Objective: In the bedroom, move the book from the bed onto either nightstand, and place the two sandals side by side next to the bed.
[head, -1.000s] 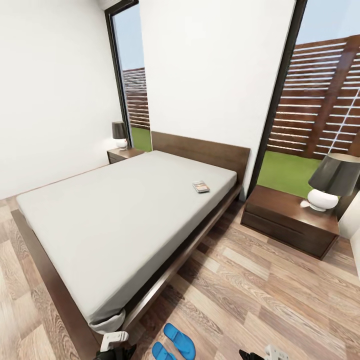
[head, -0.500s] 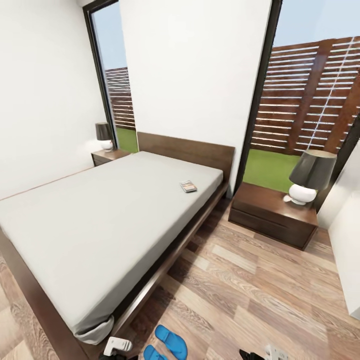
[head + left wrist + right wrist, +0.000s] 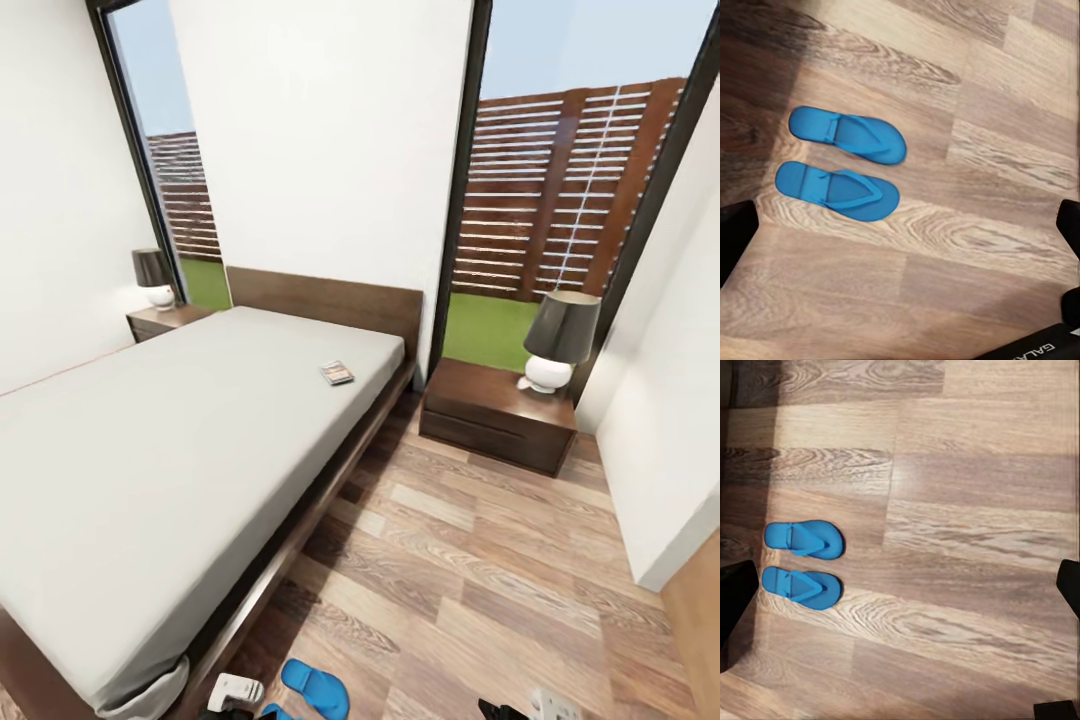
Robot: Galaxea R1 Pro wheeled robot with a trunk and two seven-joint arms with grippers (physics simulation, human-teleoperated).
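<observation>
Blue sandals (image 3: 840, 165) lie paired on the floor by the bed (image 3: 150, 470) — the view has swung right, centring the nightstand (image 3: 497, 415). Book (image 3: 337, 373) waits on the mattress — likely next. Both grippers' jaws spread wide, empty.

Book (image 3: 337, 372) is lying flat on the off-white mattress of the bed (image 3: 150, 460), near the headboard end and close to the edge facing the nightstand (image 3: 497, 414). Nightstand is sitting on the plank floor just beside the bed, dark wood, two drawers. Two blue sandals (image 3: 840, 162) are lying flat on the floor side by side, parallel, nearly touching, near the bed's foot corner, also showing at (image 3: 801, 562) and (image 3: 315, 688).
</observation>
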